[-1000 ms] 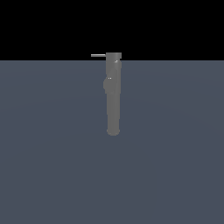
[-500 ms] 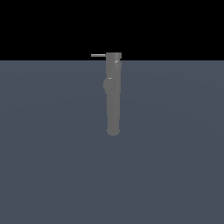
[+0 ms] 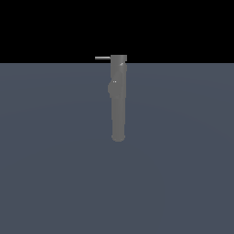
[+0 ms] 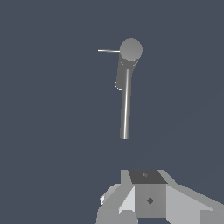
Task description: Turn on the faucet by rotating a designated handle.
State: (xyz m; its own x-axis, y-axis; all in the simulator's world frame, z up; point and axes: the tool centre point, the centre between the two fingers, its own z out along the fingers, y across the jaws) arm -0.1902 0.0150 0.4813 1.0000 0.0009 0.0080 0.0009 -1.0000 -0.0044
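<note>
Slate-blue flooring fills the whole scene up to a black backdrop, and nothing else stands on it apart from the faucet [image 3: 118, 98]. In the exterior view we see its long grey body rising from about the middle of the floor, rounded end nearest the camera and the squarer cap at the far end, just where floor meets backdrop. A small bulge sits on its side partway along. The handle [image 3: 102, 58], a thin pale rod, juts from the cap toward the exterior view's left, level and straight.

From the wrist view we look down on the faucet [image 4: 126, 87] and its handle [image 4: 108, 51], both well apart from our end effector [image 4: 146, 199], whose white boxy body fills the near edge of that picture. Its fingers are in view there, pressed together. It does not appear in the exterior view at all.

We judge the task barely begun: nothing touches the handle. Left to do, by our reckoning, is the whole approach, contact with the rod, and the turn itself.
</note>
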